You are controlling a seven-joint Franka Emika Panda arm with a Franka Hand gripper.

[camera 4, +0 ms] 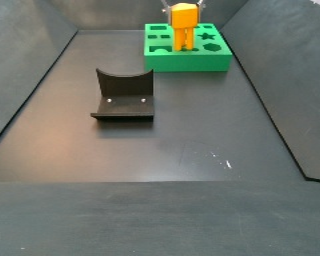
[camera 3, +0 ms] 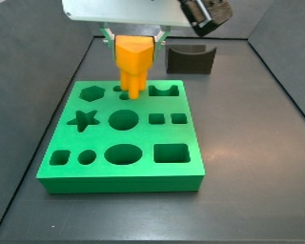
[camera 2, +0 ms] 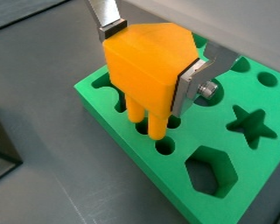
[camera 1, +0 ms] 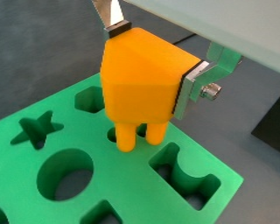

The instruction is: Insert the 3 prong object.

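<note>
The 3 prong object (camera 1: 140, 83) is a bright orange block with three round prongs underneath. My gripper (camera 1: 152, 61) is shut on its upper body, one silver finger on each side, also in a wrist view (camera 2: 150, 57). It stands upright over the green board (camera 1: 119, 184). Its prong tips (camera 2: 157, 127) are just above and beside the small round holes near the board's edge. In a side view the object (camera 3: 133, 67) stands at the board's far row (camera 3: 117, 172), under the gripper (camera 3: 133, 38). It also shows far off in a side view (camera 4: 184, 22).
The board has other cutouts: a star (camera 1: 38, 129), a large circle (camera 1: 66, 171), a hexagon (camera 2: 210, 168). The dark fixture (camera 4: 123, 98) stands on the dark floor apart from the board; it also shows behind the board (camera 3: 191, 59). Dark walls enclose the floor.
</note>
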